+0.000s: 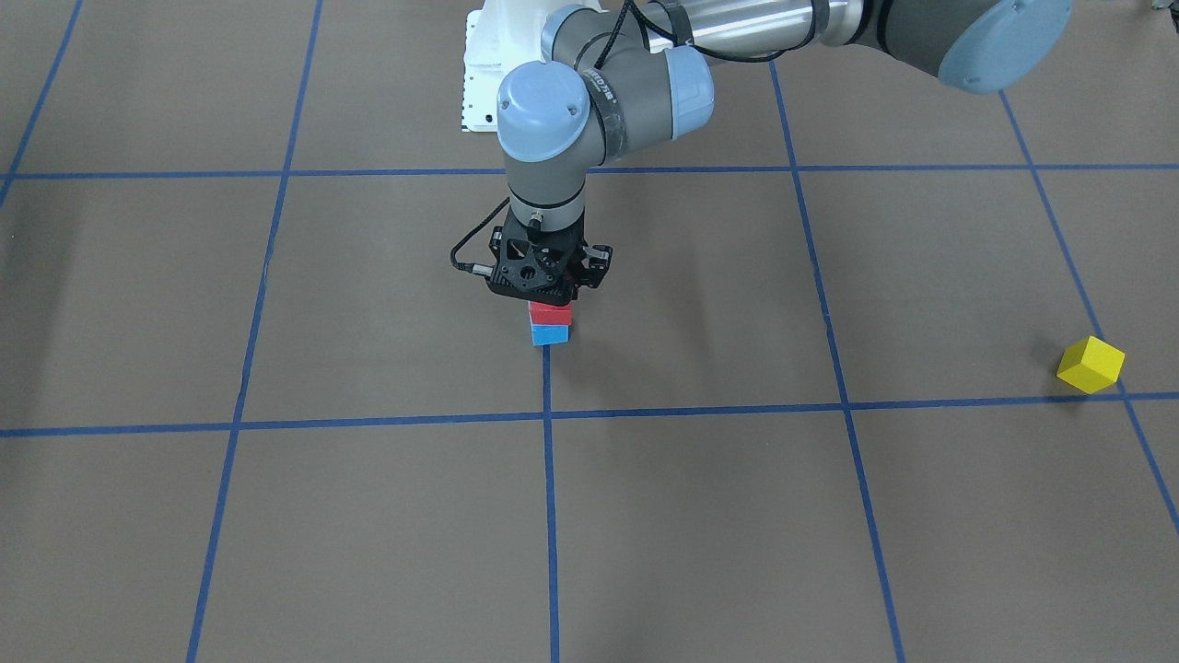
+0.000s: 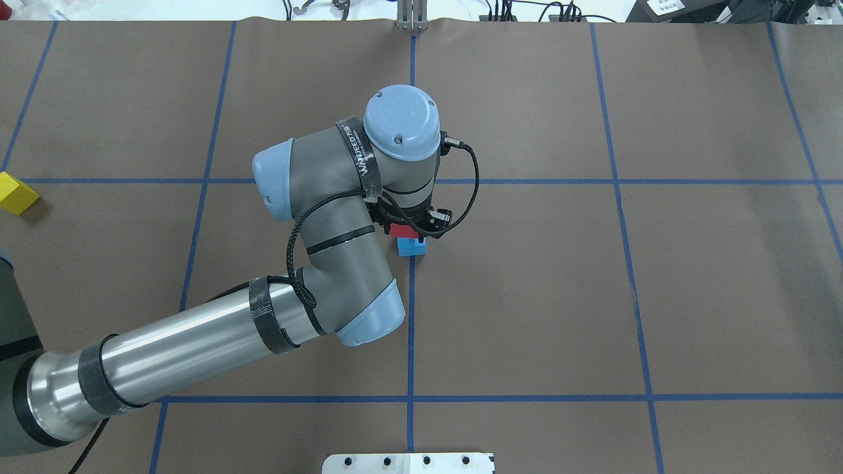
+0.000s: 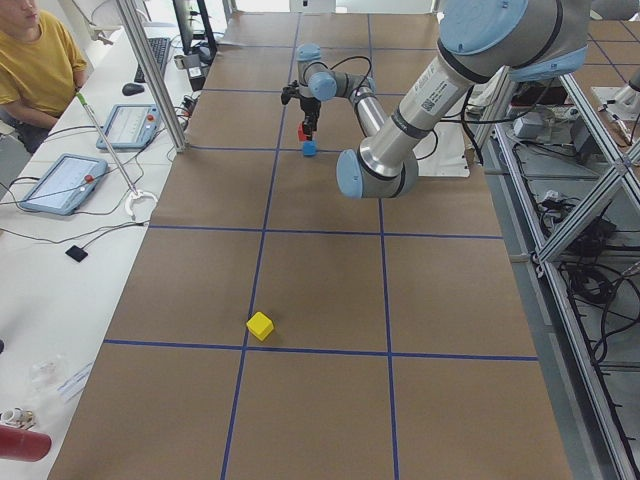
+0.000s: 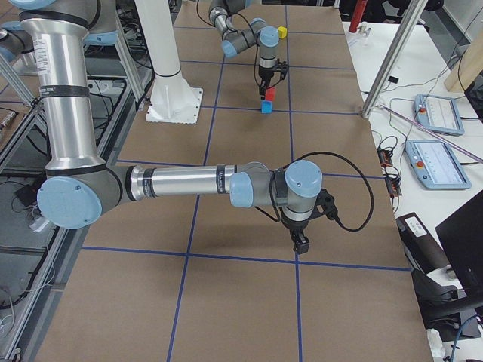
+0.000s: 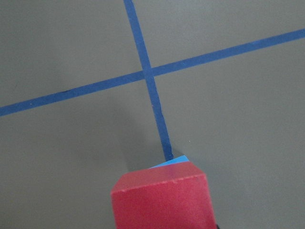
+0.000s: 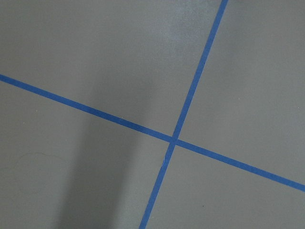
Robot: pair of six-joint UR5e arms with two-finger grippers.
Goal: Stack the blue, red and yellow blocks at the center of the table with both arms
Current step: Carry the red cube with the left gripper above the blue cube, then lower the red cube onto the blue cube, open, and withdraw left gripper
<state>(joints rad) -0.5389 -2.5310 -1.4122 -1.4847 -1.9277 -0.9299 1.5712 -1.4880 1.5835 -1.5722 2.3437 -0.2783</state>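
Note:
A red block [image 1: 550, 316] sits on or just above a blue block [image 1: 550, 335] at the table's center, on a tape line. I cannot tell whether they touch. My left gripper [image 1: 551, 307] comes straight down from above and is shut on the red block. The left wrist view shows the red block [image 5: 162, 200] close up, with a sliver of the blue block [image 5: 169, 162] behind it. A yellow block [image 1: 1091, 365] lies far off near the table's left end [image 2: 16, 193]. My right gripper [image 4: 299, 243] hangs over bare table; I cannot tell whether it is open or shut.
Blue tape lines [image 1: 548, 479] divide the brown table into squares. The white robot base [image 1: 479, 74] stands at the table's robot side. An operator [image 3: 30, 50] sits by tablets beyond the far edge. The right wrist view shows only a tape crossing [image 6: 174, 140].

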